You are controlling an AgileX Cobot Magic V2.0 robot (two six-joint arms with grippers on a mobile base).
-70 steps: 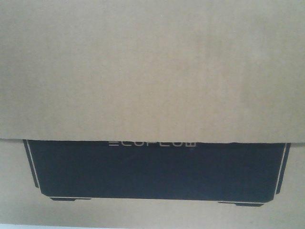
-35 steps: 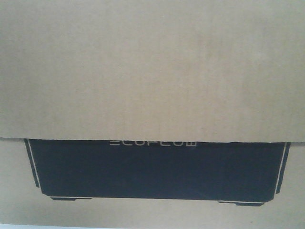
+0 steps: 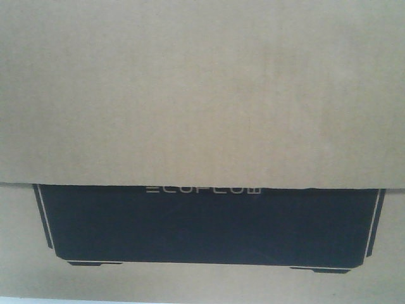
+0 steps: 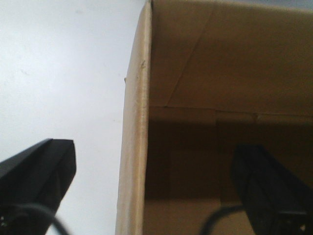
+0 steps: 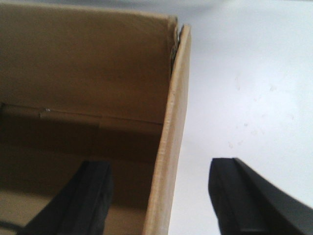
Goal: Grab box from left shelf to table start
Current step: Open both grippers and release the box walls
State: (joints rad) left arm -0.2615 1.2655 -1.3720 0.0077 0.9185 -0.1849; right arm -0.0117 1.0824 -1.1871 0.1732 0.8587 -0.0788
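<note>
I see the ECOFLOW box [image 3: 202, 95] sitting at about the same height in the front view as a second ago. My left gripper [image 4: 146, 191] and right gripper [image 5: 161, 196] each straddle a wall with jaws wide, above the pale table [image 4: 63, 73].

The brown cardboard box [image 3: 202, 95] is standing open-topped on the pale table [image 4: 63, 73], its black ECOFLOW panel facing me.

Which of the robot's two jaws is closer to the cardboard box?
Neither: both look equally close. The left gripper straddles the box wall, one finger inside, one outside; the right gripper straddles the opposite wall likewise.
</note>
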